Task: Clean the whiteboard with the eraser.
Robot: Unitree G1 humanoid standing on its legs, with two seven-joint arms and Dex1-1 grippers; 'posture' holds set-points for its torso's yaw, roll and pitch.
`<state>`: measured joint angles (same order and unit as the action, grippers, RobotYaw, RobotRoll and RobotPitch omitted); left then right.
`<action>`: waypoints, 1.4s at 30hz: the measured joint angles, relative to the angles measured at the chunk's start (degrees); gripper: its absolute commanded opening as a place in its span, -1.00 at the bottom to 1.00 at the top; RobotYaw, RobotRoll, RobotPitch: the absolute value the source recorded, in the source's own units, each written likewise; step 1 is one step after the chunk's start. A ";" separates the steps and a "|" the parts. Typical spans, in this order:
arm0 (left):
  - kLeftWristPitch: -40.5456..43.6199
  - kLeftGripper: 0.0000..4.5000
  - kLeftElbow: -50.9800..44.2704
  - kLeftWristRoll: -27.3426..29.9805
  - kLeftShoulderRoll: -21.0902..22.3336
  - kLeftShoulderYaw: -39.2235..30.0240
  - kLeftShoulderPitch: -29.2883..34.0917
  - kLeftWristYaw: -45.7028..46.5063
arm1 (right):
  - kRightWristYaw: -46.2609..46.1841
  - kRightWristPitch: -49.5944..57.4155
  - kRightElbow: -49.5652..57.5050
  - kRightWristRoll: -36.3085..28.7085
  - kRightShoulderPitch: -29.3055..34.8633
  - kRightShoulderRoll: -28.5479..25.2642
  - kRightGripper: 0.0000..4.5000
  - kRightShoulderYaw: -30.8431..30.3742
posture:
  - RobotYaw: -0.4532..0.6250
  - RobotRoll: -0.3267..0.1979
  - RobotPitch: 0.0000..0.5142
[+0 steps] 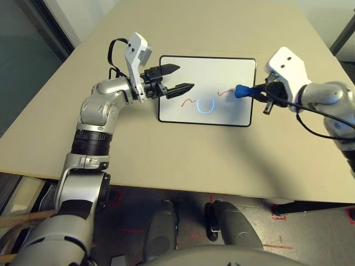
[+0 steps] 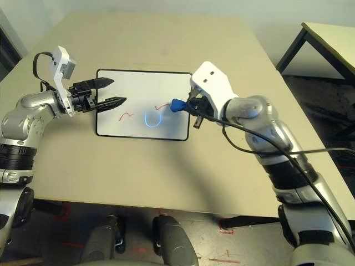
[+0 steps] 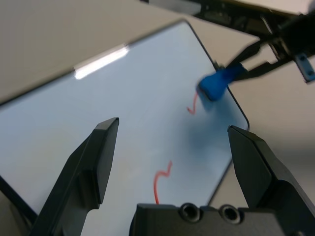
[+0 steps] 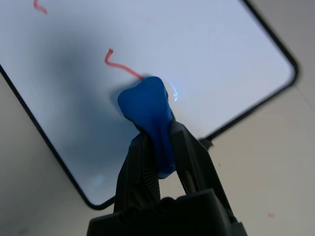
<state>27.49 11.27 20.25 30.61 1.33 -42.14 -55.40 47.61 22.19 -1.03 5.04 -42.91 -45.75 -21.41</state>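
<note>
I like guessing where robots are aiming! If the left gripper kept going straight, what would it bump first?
Probably the whiteboard, though how high the left gripper hovers is unclear.

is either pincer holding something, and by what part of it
The right pincer grips the small blue waisted eraser block by its narrow waist and rear end, the broad front end sticking out.

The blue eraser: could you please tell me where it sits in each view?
Left eye: right of centre, over the whiteboard.
Right eye: at centre.
Left wrist: upper right.
Right wrist: centre, between the jaws; eraser.
Shared landmark: red scribble beside it.
</note>
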 measured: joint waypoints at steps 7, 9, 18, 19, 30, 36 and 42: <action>4.20 1.00 -4.19 0.18 1.49 0.41 2.47 -0.47 | 0.75 -5.53 -5.06 5.23 -2.28 1.80 -0.82 -0.17 | -0.32 0.25 -0.58; 4.79 1.00 -5.11 0.28 1.55 0.41 2.54 -0.44 | 0.77 -6.49 -6.34 6.45 -2.63 2.57 -0.83 -0.17 | -0.31 0.25 -0.58; 6.34 1.00 -7.04 0.48 1.50 0.41 2.68 0.15 | 0.57 -7.43 -8.83 11.03 -3.58 11.51 -0.90 -1.27 | -0.28 0.25 -0.54; 6.47 1.00 -7.12 0.52 1.50 0.41 2.69 0.20 | 0.52 -7.48 -9.00 11.36 -3.63 12.62 -0.91 -1.73 | -0.27 0.25 -0.53; 7.61 1.00 -8.51 1.68 1.32 0.41 2.94 0.77 | 0.55 -9.65 -11.51 12.88 -5.36 14.05 -0.98 -1.85 | -0.30 0.25 -0.48; 7.61 1.00 -8.29 1.71 1.23 0.50 2.92 0.65 | 1.87 -9.06 -9.97 12.87 -3.43 6.00 -0.99 2.41 | -0.36 0.25 -0.46; 7.45 1.00 -7.21 1.70 0.58 1.25 2.79 0.32 | 4.11 -7.54 -6.98 12.87 -0.97 1.86 -1.00 3.77 | -0.38 0.25 -0.46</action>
<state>34.94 4.06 21.95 31.19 2.58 -39.35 -55.09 51.73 14.65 -8.01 17.91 -43.88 -43.89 -17.64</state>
